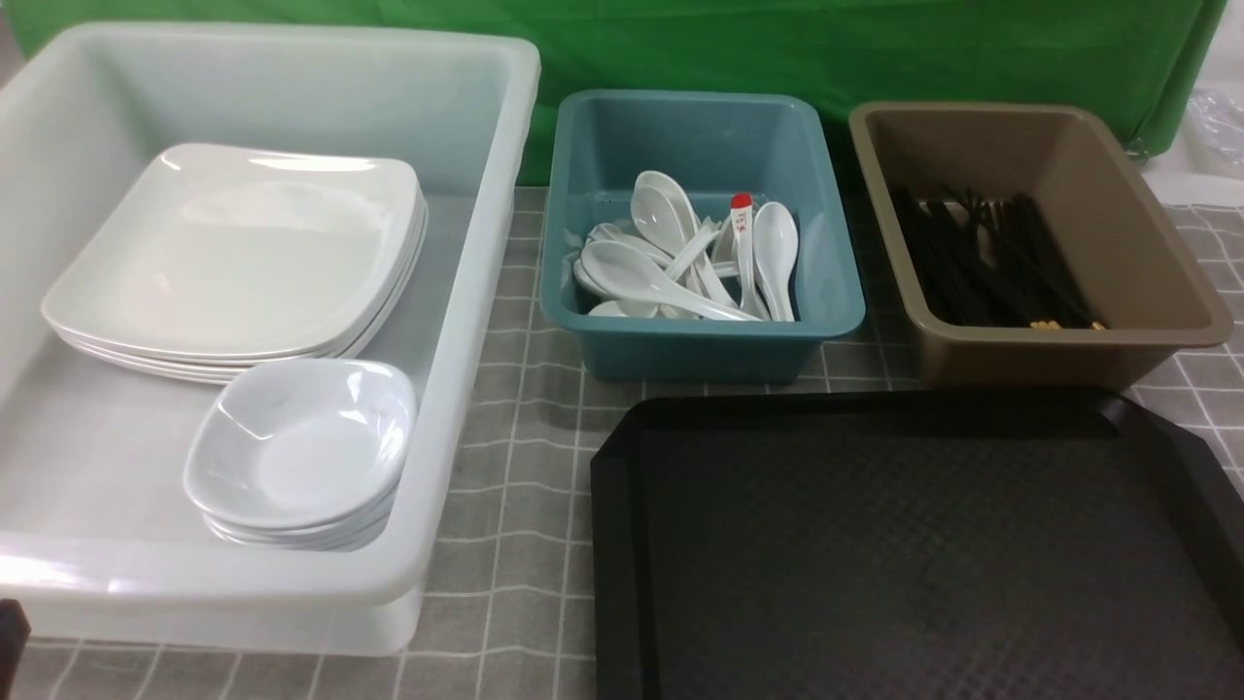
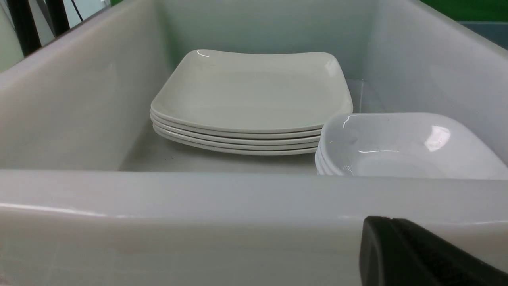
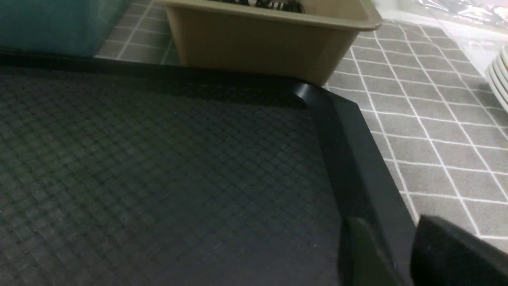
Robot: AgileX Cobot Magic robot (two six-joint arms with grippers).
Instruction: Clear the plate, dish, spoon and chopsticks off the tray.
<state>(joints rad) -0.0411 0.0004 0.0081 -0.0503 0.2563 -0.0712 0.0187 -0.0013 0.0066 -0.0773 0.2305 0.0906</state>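
The black tray (image 1: 622, 467) lies at the front right with nothing on it; it also shows in the right wrist view (image 3: 349, 131). A stack of large white plates (image 1: 243, 243) and a stack of small dishes (image 1: 301, 447) sit in the white tub (image 1: 466, 408). White spoons (image 1: 680, 262) lie in the teal tub (image 1: 700, 350). Black chopsticks (image 1: 982, 258) lie in the brown tub (image 1: 1030, 365). My left gripper (image 2: 391, 222) is shut and empty, just outside the white tub's near wall (image 2: 238, 198). My right gripper (image 3: 397, 230) has its fingers slightly apart, empty, over the tray's rim.
A red-tipped spoon (image 1: 742, 233) lies among the white ones. Grey checked cloth (image 1: 525, 437) covers the table. A green backdrop (image 1: 777, 49) stands behind the tubs. More white dishes (image 3: 501, 79) show at the edge of the right wrist view.
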